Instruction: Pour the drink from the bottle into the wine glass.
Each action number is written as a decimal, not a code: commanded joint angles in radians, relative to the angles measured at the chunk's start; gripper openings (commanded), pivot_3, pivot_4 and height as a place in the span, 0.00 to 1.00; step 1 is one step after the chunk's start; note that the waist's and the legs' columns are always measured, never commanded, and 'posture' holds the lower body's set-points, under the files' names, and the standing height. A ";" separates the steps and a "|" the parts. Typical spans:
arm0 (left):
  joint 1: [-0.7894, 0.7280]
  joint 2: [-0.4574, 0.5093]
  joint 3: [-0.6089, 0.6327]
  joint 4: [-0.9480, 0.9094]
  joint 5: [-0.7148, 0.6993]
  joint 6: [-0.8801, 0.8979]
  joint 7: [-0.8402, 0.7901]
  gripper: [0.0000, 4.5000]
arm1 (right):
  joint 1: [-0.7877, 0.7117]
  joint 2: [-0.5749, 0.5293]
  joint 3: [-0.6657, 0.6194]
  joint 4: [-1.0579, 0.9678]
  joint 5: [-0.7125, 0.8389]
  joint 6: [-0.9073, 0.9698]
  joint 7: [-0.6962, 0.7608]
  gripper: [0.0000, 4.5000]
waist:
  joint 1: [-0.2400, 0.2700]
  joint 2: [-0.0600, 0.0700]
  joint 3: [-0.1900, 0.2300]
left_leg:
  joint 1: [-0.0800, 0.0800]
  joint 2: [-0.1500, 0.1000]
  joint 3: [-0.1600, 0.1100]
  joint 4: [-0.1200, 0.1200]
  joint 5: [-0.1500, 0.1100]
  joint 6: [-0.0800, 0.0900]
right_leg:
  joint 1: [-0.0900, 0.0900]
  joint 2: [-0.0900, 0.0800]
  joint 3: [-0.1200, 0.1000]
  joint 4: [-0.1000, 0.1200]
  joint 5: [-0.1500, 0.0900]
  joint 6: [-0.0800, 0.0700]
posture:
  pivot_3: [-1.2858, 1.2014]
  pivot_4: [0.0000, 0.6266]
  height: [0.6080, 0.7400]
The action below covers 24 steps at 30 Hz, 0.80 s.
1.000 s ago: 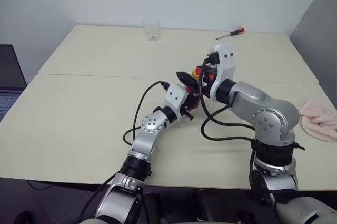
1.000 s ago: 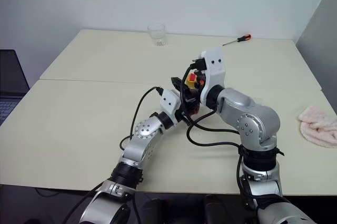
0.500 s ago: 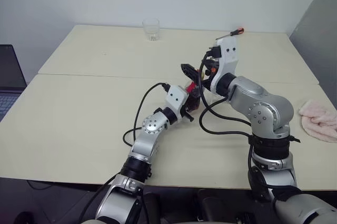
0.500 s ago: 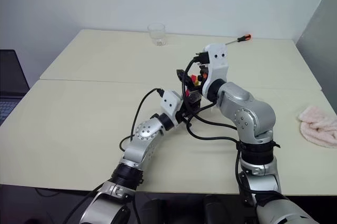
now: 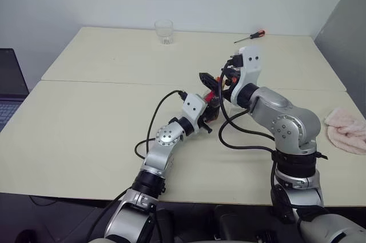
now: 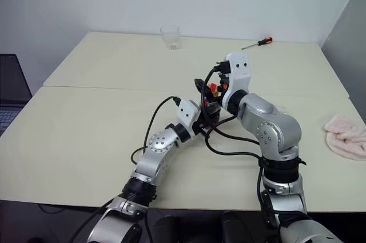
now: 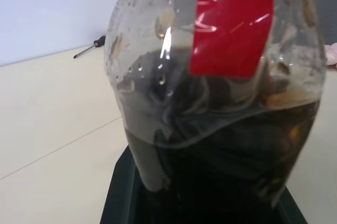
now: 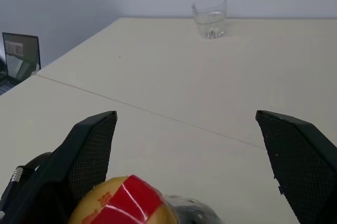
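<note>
The bottle [image 7: 216,103] sits near the middle of the cream table [image 5: 103,128], just this side of the seam between the two tabletops. The left claw [image 5: 210,112] is pressed together on the bottle's lower body: in the left wrist view the bottle stands right between the black fingers [image 7: 122,192], upright, with the dark drink [image 7: 226,166] filling its lower part and a red label strip [image 7: 231,21] running up toward the neck.

The right claw [image 8: 184,176] is spread wide and pinches nothing. It hovers above the bottle's top; in the right wrist view the yellow-orange cap [image 8: 126,205] with its red strip lies low between the two open fingers [image 8: 87,150], closer to one of them, and touching neither as far as can be seen. In the head views the right claw [image 5: 214,83] sits at about 12 o'clock from the left claw, very close above it.

From the bottle, a short clear tumbler [image 5: 164,31] stands at about 11 o'clock, well apart near the far table edge. A screwdriver [image 5: 250,36] lies at about 1 o'clock, also far back. A pink cloth [image 5: 347,130] lies at 3 o'clock by the right edge. A laptop [image 5: 10,86] is at 9 o'clock, off the table.
</note>
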 commanded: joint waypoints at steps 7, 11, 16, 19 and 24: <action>-0.026 -0.007 0.012 -0.037 -0.009 -0.044 0.004 0.19 | 0.016 -0.057 -0.077 -0.073 0.017 0.027 0.006 1.00 | 0.000 0.000 0.000 | 0.000 0.000 0.000 0.000 0.000 0.000 | 0.000 0.000 0.000 0.000 0.000 0.000 | 0.52 0.24 1.00; -0.031 -0.007 0.015 -0.029 -0.008 -0.048 0.003 0.18 | 0.013 -0.070 -0.090 -0.106 0.040 0.051 0.003 1.00 | 0.000 0.000 0.000 | 0.000 0.000 0.000 0.000 0.000 0.000 | 0.000 0.000 0.000 0.000 0.000 0.000 | 0.52 0.24 1.00; -0.033 -0.008 0.014 -0.027 -0.008 -0.049 0.002 0.18 | 0.017 -0.072 -0.093 -0.156 0.072 0.086 0.010 1.00 | 0.000 0.000 0.000 | 0.000 0.000 0.000 0.000 0.000 0.000 | 0.000 0.000 0.000 0.000 0.000 0.000 | 0.52 0.24 1.00; -0.032 -0.006 0.012 -0.026 -0.008 -0.050 -0.001 0.18 | 0.023 -0.070 -0.099 -0.174 0.088 0.100 0.008 1.00 | 0.000 0.000 0.000 | 0.000 0.000 0.000 0.000 0.000 0.000 | 0.000 0.000 0.000 0.000 0.000 0.000 | 0.52 0.24 1.00; -0.030 -0.005 0.010 -0.026 -0.007 -0.049 -0.002 0.18 | 0.034 -0.061 -0.107 -0.196 0.115 0.112 0.015 1.00 | 0.000 0.000 0.000 | 0.000 0.000 0.000 0.000 0.000 0.000 | 0.000 0.000 0.000 0.000 0.000 0.000 | 0.52 0.24 1.00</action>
